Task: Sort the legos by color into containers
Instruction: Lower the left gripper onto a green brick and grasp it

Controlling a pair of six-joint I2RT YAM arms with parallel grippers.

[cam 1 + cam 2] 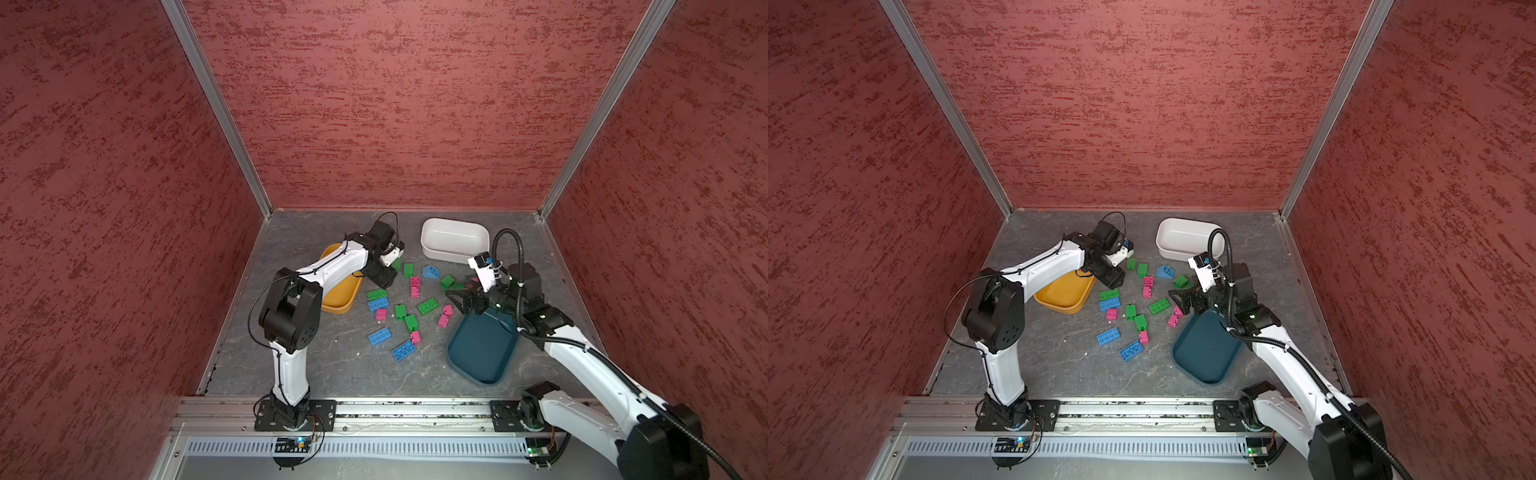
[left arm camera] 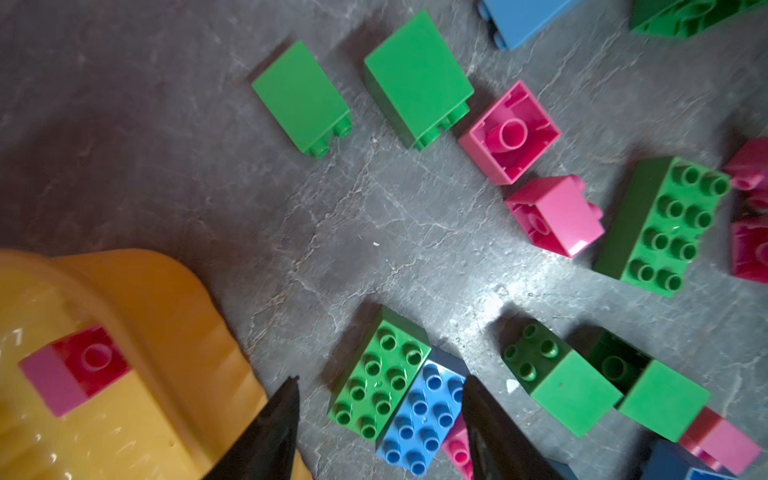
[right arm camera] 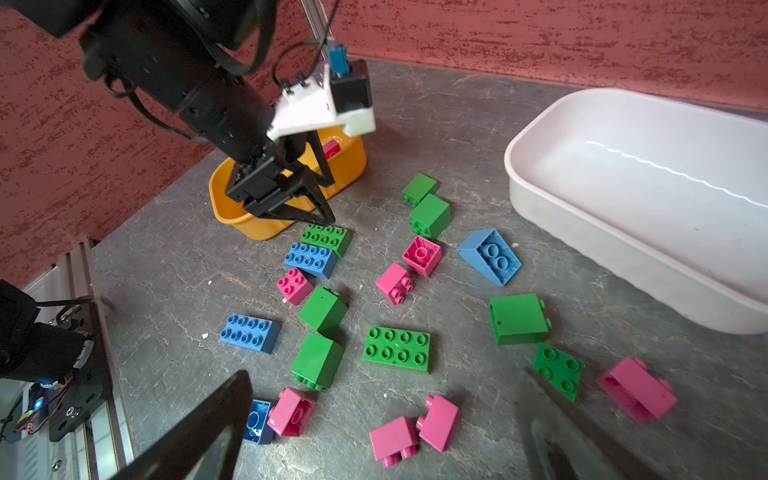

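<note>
Beside the yellow-orange bin (image 1: 338, 306), at its inner edge: left gripper (image 2: 380, 378) is hanging low over the table (image 1: 332, 365), jaws standing apart and carrying nothing. Directly under it a long green brick (image 2: 376, 390) and a long blue brick (image 2: 422, 415) are lying flank to flank, touching, studs up. In the left wrist view both are sitting between the fingertips, long axes running roughly across the closing line, so a squeeze here would likely be catching the pair, not one. One pink brick (image 2: 75, 370) is resting inside that bin; white bin (image 1: 453, 239) and teal bin (image 1: 482, 353) are showing no bricks where visible. Right gripper (image 1: 456, 302) is hovering spread wide, empty, at the teal bin's far rim, with two pink bricks (image 3: 438, 419) lying just below it. It is sitting nearer those, and the left arm nearer the green-blue pair. Remaining legos (image 1: 427, 306) are lying scattered between the bins.
</note>
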